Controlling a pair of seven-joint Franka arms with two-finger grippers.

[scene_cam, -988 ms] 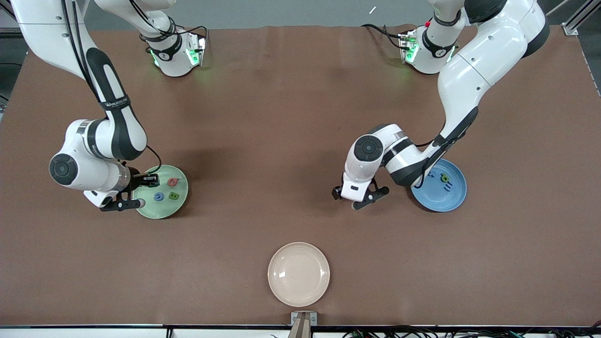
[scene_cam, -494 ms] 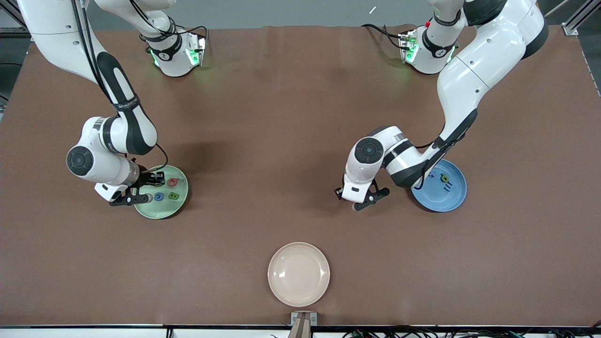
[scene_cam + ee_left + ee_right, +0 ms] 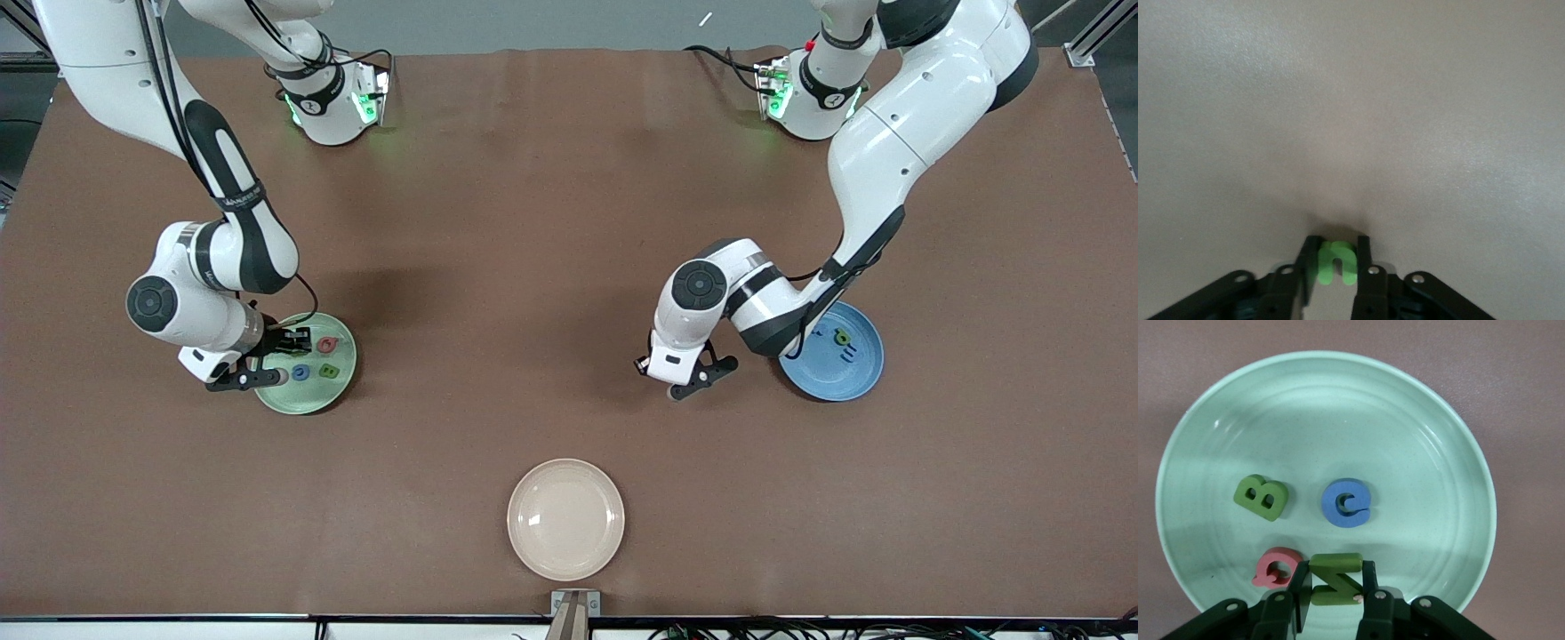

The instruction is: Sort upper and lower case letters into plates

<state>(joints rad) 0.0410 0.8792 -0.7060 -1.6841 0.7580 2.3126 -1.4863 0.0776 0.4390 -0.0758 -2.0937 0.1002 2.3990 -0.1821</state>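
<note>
Since the earlier frames the right arm has dipped lower over the pale green plate point(image 3: 307, 400), and the left tool's point(image 3: 689, 384) fingers have come together. The left tool sits low over bare bench point(image 3: 551, 267), beside the blue plate point(image 3: 858, 378), pinching a bright green lowercase n point(image 3: 1336, 263) between its fingertips. The right tool point(image 3: 1333, 583) hangs over the green plate's rim toward the right arm's end of the bench, pressed shut on a dark green Z point(image 3: 1333, 578). In that plate, just beside the Z, lie a pink-red Q point(image 3: 1275, 568), a green B point(image 3: 1261, 496) and a blue G point(image 3: 1346, 503). The blue plate holds several small letters, partly hidden by the left arm. A cream plate point(image 3: 565, 519) stands nearest the front camera.
</note>
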